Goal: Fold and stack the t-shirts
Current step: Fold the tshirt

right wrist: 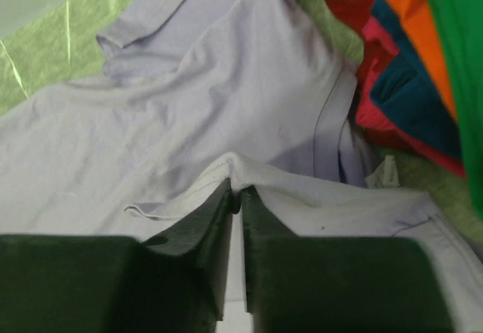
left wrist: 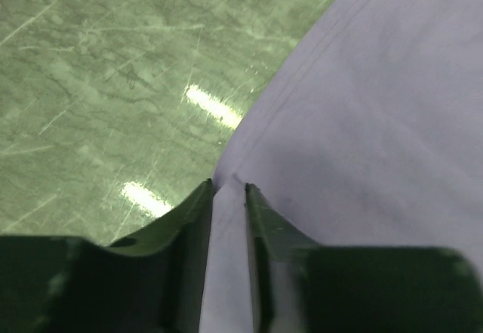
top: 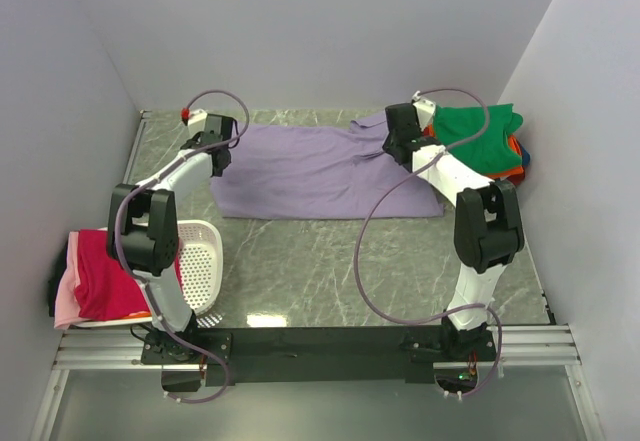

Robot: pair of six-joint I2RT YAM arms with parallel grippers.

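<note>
Tension along the lavender t-shirt (top: 305, 173) seems the reason for where the arms stand: it lies spread flat across the far middle of the green marble table (top: 330, 271), and each arm meets one end of it, likely so the cloth can be drawn smooth or lifted into a fold. The left gripper (left wrist: 228, 188) sits at the shirt's left edge, where the hem comes to a corner. Its jaws stand a narrow slit apart with cloth filling the slit, and I cannot tell whether they press it or merely straddle it. The right gripper (right wrist: 235, 191) is at the collar end, jaws pressed nearly together on a raised ridge of lavender cloth, which reads as a pinch. Close against that end lies the pile of shirts (top: 485, 146), green on top over orange, blue and red, hard by the right wall (top: 590, 111), so room is tight there. Open marble shows toward the near side, the likelier way to carry a fold. A white basket (top: 205, 256), with a magenta-red shirt (top: 105, 276) and a pink shirt (top: 65, 311) draped over it, sits near left, close by the lavender shirt's near left corner.
</note>
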